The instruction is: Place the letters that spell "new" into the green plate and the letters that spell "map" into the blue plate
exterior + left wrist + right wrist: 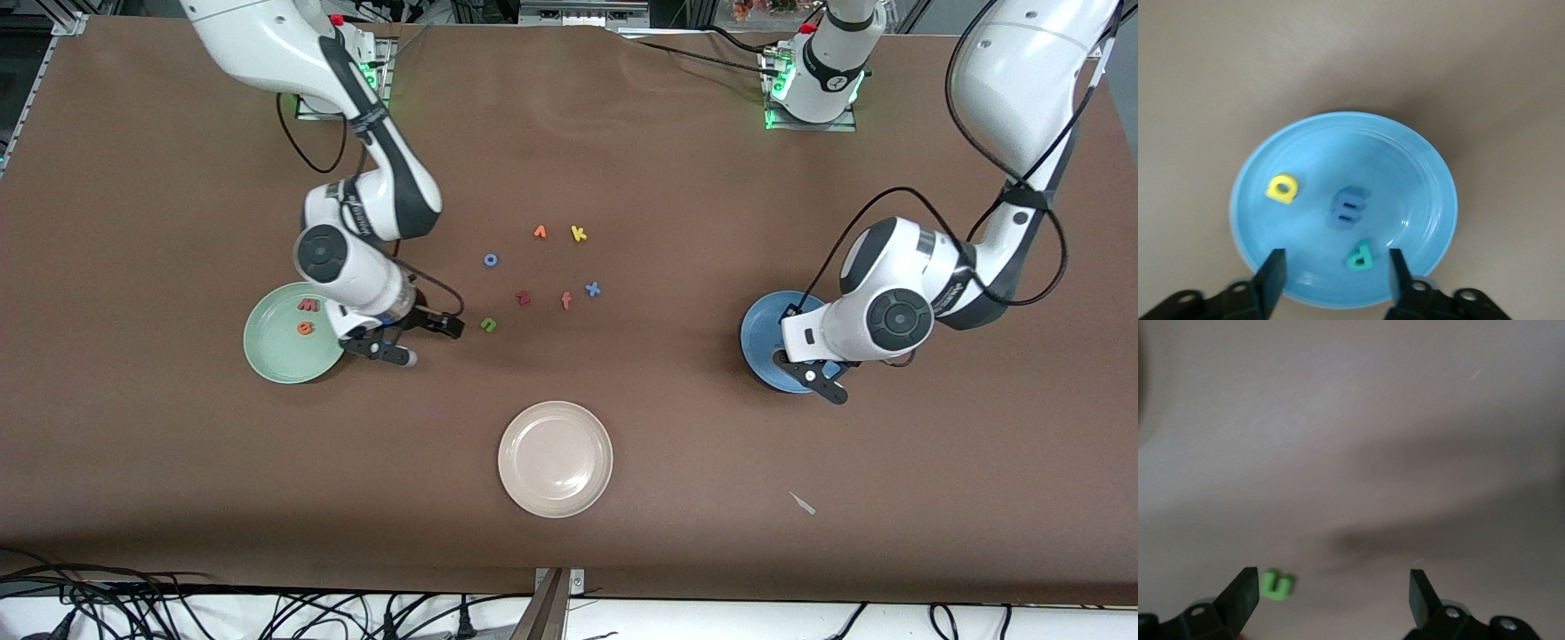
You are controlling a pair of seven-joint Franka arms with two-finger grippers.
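Left wrist view: blue plate (1418, 173) — yellow "a" (1282, 188), blue "m" (1347, 208), teal "p" (1360, 255) inside.
Left gripper (1336, 275): open, empty, over plate.
Right gripper (1334, 595): open, empty — green "n" (1277, 585) near.

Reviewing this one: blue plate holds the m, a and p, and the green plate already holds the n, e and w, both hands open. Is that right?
Not quite. The green plate holds only the w and e; the front view shows the n on the table beside the open right hand. The rest stands: in the left wrist view the m, a and p lie in the blue plate under the open left hand.
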